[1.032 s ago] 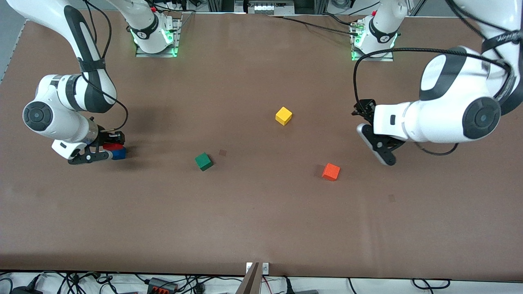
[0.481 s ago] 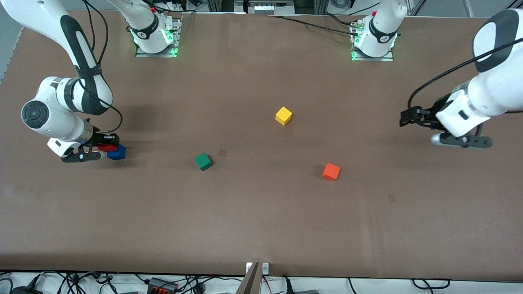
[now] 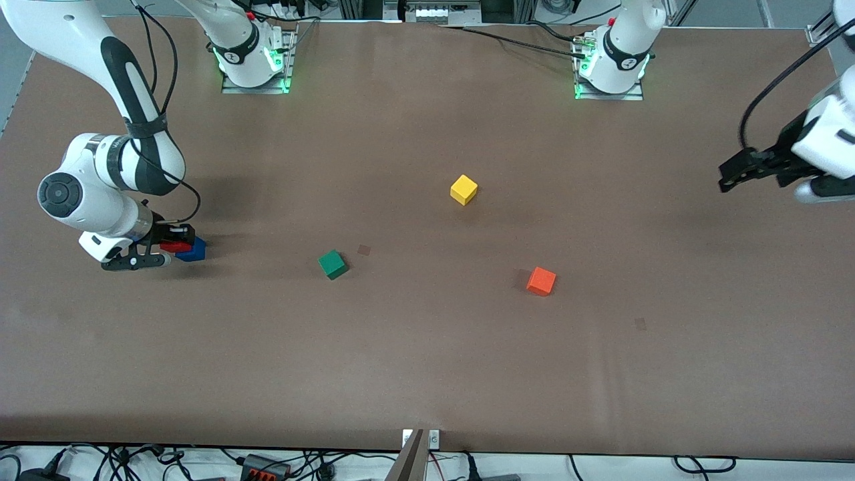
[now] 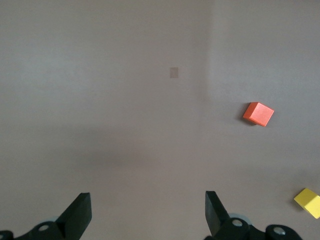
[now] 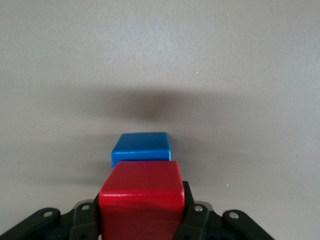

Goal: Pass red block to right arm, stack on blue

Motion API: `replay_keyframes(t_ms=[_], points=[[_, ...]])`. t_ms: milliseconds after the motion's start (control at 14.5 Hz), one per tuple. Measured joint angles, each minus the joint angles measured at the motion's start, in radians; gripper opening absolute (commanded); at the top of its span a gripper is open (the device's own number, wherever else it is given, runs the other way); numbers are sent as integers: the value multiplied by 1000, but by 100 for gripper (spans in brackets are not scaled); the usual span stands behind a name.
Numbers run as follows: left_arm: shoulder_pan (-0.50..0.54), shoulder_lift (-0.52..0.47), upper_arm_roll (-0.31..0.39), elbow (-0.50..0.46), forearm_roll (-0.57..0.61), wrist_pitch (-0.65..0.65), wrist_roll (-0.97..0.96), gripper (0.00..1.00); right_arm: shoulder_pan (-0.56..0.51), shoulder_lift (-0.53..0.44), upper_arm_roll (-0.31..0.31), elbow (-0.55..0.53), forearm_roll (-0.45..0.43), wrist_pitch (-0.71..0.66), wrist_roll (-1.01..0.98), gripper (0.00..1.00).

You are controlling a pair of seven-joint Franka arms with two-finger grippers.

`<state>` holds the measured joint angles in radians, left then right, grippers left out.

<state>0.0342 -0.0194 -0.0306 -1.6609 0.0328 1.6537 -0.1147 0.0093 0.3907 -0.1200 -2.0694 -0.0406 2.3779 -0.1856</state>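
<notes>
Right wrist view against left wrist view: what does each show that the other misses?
Only the right wrist view shows the red block clamped in the right gripper, held beside and partly over the blue cube. Only the left wrist view shows the orange cube, the yellow cube and the open left gripper with nothing between its fingers. Both share only the brown table; no block appears in both.

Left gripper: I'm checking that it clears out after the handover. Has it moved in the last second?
Yes. The left gripper has swung away from the orange cube toward the left arm's end of the table.
</notes>
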Motion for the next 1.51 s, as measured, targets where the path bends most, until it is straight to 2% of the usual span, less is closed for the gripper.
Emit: replay_keyframes(t_ms=[206,550,894,1444,1513], points=[[2,-3,-2,32,0,-54,6,100,0,8,0,8,0,0,0,0],[0,7,-26,32,0,-63,25,100,0,12,1,16,0,0,1,0],[0,7,-27,35,0,-85,30,100,0,12,4,17,38,-17,1,0],[-2,7,-31,39,0,-86,32,100,0,11,6,23,39,-40,1,0],[-2,7,-32,39,0,-86,32,100,0,11,6,23,39,-40,1,22]])
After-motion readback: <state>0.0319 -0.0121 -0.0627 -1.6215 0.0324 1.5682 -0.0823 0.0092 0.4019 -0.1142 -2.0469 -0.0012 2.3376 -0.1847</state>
